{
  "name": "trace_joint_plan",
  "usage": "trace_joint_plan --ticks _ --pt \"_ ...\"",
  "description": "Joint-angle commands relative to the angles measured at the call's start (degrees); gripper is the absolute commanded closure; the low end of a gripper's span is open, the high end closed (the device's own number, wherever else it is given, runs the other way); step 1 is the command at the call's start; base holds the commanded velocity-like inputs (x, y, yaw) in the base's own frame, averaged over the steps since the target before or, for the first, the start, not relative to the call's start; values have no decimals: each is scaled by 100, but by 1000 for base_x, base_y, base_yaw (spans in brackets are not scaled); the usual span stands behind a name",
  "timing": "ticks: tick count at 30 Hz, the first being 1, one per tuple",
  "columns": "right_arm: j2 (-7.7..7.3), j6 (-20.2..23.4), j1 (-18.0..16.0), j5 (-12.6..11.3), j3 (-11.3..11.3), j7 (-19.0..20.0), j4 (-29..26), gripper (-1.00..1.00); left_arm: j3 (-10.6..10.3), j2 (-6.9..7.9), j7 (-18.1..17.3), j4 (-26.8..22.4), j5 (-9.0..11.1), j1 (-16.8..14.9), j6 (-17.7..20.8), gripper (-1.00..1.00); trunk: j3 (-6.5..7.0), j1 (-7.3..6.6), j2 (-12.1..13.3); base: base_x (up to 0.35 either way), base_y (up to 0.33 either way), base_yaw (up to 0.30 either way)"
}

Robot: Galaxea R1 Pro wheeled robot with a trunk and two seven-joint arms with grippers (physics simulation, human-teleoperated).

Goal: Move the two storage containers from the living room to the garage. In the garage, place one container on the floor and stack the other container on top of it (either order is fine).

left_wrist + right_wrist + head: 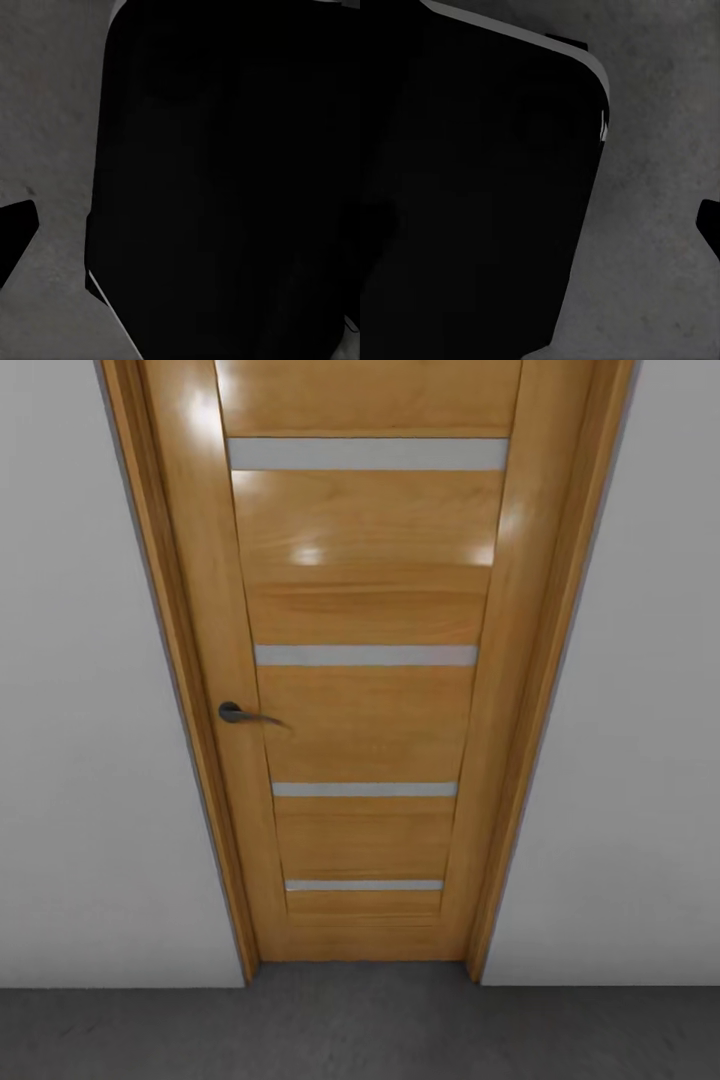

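One wooden door [365, 660], apparently closed.

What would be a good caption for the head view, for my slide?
Head view: a closed honey-coloured wooden door with four narrow frosted strips and a dark lever handle, set in a grey-white wall above dark grey concrete floor.

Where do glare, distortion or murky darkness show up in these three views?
Head view: bright glare patches on the glossy wooden door, whose sides taper strongly toward the floor. Left and right wrist views: large black shapes without readable detail, beside evenly lit mottled grey ground.
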Motion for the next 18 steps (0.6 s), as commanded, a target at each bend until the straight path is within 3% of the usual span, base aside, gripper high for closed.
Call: trace_joint_plan --ticks 1,7,18 --pt "0 -30 -6 2 26 -2 15 -100 8 -3 5 -3 40 -1 -2 -100 -5 1 -3 47 53 0" --pt "-1 -26 -6 2 26 -2 16 -100 7 -7 9 -3 39 -1 -3 -100 -5 1 -3 56 14 0" --pt "6 -25 -6 2 26 -2 15 -100 7 2 7 -3 39 -1 -2 -100 -5 1 -3 258 0 0"
